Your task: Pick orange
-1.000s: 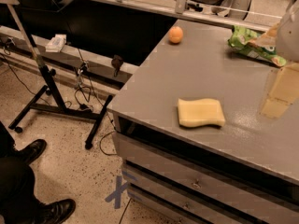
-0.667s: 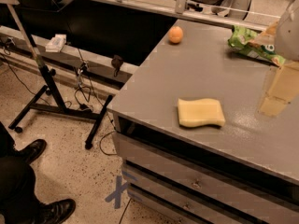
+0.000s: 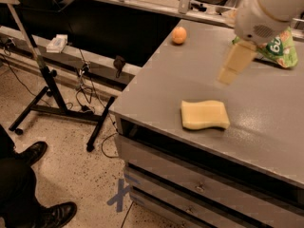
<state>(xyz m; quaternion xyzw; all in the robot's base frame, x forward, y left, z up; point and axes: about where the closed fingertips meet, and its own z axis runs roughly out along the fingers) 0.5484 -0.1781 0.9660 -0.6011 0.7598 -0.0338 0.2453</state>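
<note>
The orange [image 3: 179, 34] is a small round fruit near the far left edge of the grey table [image 3: 156, 89]. My gripper [image 3: 228, 74] hangs from the white arm [image 3: 266, 8] at the upper right. It is above the table, to the right of and nearer than the orange, well apart from it. It holds nothing that I can see. The flat yellow sponge [image 3: 204, 114] lies below the gripper near the table's front edge.
A green snack bag [image 3: 279, 49] lies at the back right, partly behind the arm. Drawers run under the table front. A black metal stand [image 3: 45, 75] with cables is on the floor at left. A person's black shoes [image 3: 33, 184] are at the bottom left.
The arm has swung in from the right edge toward the left, so the gripper now hangs over the table's middle, closer to the orange. Orange, sponge and bag have not moved.
</note>
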